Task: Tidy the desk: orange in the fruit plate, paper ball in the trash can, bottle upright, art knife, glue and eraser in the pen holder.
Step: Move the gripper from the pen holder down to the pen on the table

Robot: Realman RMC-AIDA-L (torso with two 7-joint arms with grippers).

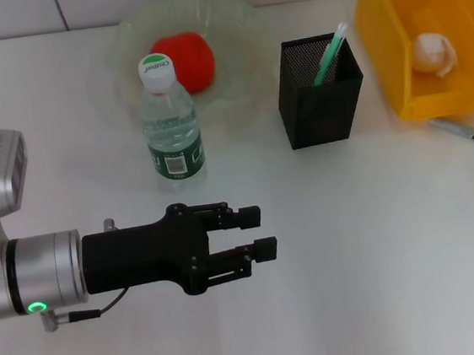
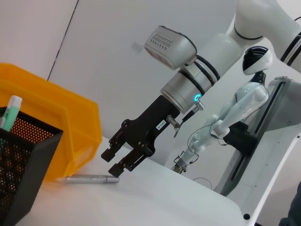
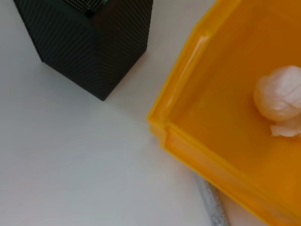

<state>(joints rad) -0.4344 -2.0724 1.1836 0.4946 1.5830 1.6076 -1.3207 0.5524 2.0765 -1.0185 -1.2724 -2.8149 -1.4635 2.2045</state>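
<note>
bottle (image 1: pixel 171 127) cap print and label, illegible

Orange (image 1: pixel 184 57) in fruit plate (image 1: pixel 238 25), bottle (image 1: pixel 170 121) upright, paper ball (image 1: pixel 432 53) in trash can (image 1: pixel 391 34)
</note>
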